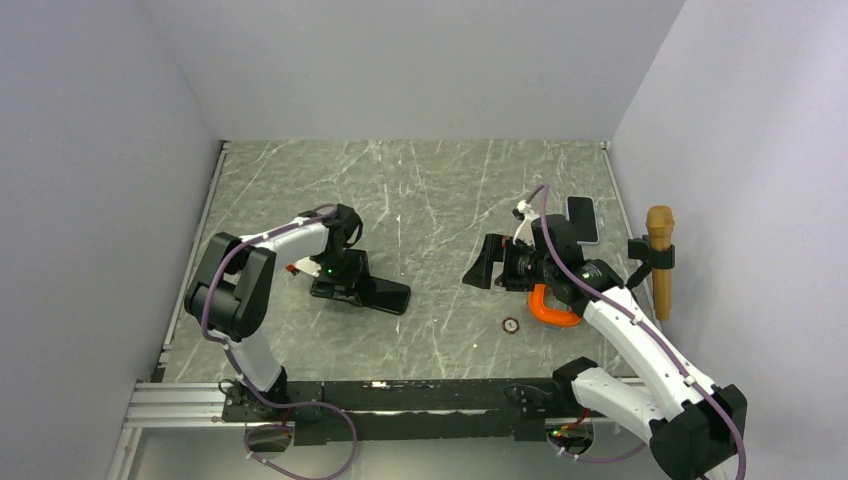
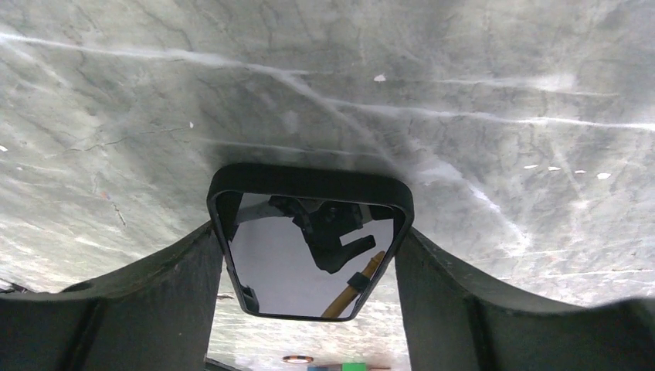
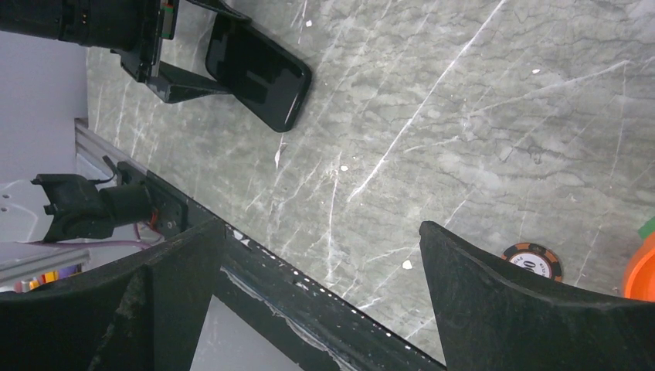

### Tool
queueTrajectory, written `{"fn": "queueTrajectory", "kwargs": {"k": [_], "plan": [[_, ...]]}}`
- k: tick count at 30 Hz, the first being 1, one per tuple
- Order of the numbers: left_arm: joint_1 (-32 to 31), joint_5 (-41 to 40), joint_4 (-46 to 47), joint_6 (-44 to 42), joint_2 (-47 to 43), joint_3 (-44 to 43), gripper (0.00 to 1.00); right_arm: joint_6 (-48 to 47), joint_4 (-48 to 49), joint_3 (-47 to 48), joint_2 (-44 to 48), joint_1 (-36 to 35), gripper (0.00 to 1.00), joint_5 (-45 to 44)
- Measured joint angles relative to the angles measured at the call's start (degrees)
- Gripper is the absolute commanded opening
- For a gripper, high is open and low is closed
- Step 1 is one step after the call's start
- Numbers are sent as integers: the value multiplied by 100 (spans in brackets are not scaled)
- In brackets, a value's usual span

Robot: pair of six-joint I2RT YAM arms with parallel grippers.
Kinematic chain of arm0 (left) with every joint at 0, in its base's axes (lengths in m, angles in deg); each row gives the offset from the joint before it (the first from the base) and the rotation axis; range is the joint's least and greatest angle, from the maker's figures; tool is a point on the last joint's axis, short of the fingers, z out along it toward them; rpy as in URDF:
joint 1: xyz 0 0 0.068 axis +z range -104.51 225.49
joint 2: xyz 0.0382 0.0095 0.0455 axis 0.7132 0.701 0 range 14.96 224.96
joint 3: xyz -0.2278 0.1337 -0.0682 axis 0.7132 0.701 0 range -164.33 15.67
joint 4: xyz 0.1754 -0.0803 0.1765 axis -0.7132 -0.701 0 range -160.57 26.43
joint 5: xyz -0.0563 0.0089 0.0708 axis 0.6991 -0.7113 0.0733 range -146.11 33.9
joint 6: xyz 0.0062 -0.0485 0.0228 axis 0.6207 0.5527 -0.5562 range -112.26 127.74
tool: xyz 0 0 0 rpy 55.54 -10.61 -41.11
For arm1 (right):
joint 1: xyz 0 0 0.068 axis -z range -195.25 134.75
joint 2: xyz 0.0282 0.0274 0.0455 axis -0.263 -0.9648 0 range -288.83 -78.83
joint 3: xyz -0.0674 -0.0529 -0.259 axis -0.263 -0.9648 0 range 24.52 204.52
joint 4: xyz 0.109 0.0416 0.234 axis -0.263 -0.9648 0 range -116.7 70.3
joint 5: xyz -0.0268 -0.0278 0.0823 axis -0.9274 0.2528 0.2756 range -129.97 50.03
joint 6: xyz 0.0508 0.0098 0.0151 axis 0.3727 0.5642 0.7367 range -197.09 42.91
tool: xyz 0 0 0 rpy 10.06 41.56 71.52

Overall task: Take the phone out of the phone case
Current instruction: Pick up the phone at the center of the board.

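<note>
Step 1, bracing: left hand [image 1: 352,287] pinches cased phone [image 1: 385,297]; right hand [image 3: 322,232], spread, must peel the case [image 2: 309,171] off.

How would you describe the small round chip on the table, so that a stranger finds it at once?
Look at the grey marble table, in its near half, right of the middle. Just left of the orange curved object lies the chip. It is the only small flat disc there, dark-rimmed with a pale centre.
</note>
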Motion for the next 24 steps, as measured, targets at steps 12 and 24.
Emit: {"fn": "queueTrajectory", "kwargs": {"k": [12,24], "plan": [[-437,-846,120,-439,-282,70,0,4,-2,0,127,0,100,-103],[-706,-1325,1993,-2868,-1729,1434,0,79,4,-195,208,0,99,-332]]}}
